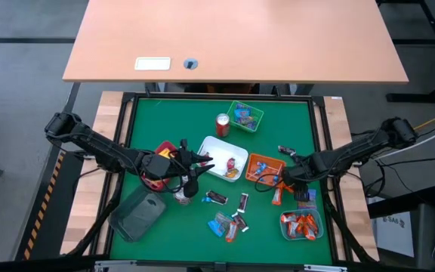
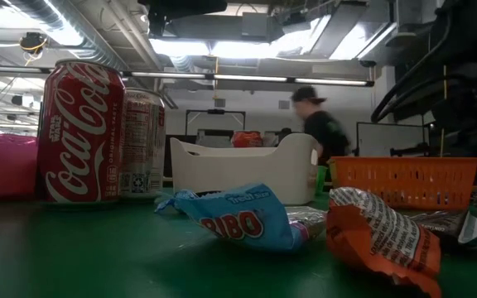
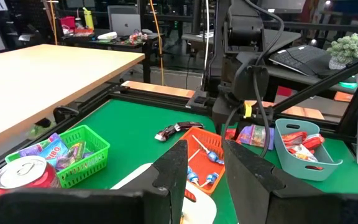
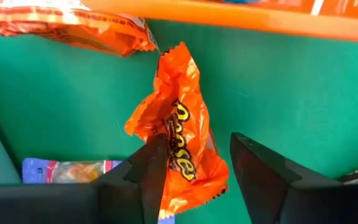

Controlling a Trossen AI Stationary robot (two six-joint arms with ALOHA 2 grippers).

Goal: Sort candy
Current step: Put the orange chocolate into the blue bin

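On the green desk (image 1: pixel 149 128) the candy is spread among several trays and over the open mat. The right pincer (image 4: pixel 194 163) is held low just beside the orange basket (image 1: pixel 265 168), its two fingers standing apart with an orange wrapped sweet (image 4: pixel 178 146) lying on the mat between them; whether the fingers press on the wrapper cannot be told. A second orange packet (image 4: pixel 73 28) lies against the basket's edge, and a purple-blue packet (image 4: pixel 67 169) is seen near the right pincer's finger. The left pincer (image 3: pixel 205 163) is held above the near side of the white tray (image 1: pixel 223 158), its fingers parted with nothing between them. Lollipops with blue wrappers (image 3: pixel 205 163) lie in the orange basket, orange packets are gathered in the pale blue tray (image 1: pixel 303 225), and mixed packets fill the green basket (image 1: pixel 245 115). Loose dark bars (image 1: pixel 216 198) and blue packets (image 1: pixel 219 224) lie on the mat in front of the white tray. A red can (image 1: pixel 223 124) stands between the green basket and the white tray. In the low view a blue packet (image 2: pixel 234 217) and an orange packet (image 2: pixel 379 240) lie close to the camera, with a person (image 2: pixel 321 124) seen in the room behind.
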